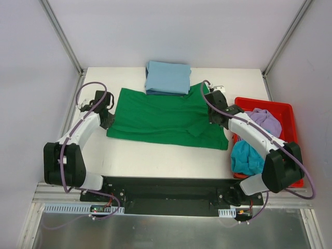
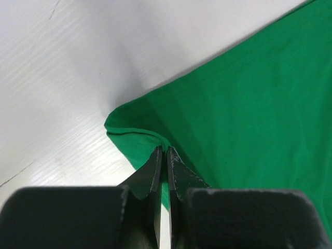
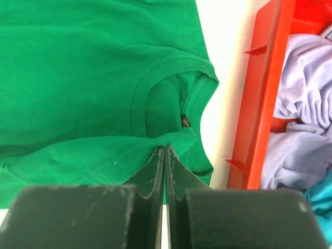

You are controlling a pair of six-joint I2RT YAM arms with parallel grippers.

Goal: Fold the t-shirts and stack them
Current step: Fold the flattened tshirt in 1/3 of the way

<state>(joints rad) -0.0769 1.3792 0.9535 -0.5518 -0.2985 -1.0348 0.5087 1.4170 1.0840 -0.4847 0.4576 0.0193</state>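
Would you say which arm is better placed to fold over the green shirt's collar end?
Right: the right claw pinches the green shirt by its collar; the left claw grips the far hem.

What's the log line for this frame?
left gripper: shut on green t-shirt | right gripper: shut near its collar | light blue t-shirt: folded | red tub: lilac shirt, teal shirt

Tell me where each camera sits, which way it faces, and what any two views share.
Top external: fixed above and behind the bases, looking down on the table, the green t-shirt and the red tub; left arm and right arm show.
Left wrist: on the left arm, looking along the left pincer, shut on the green t-shirt's edge.
Right wrist: on the right arm, looking along the right pincer, shut on a fold of that shirt.
Shared: right wrist and top both show the red tub and lilac t-shirt.
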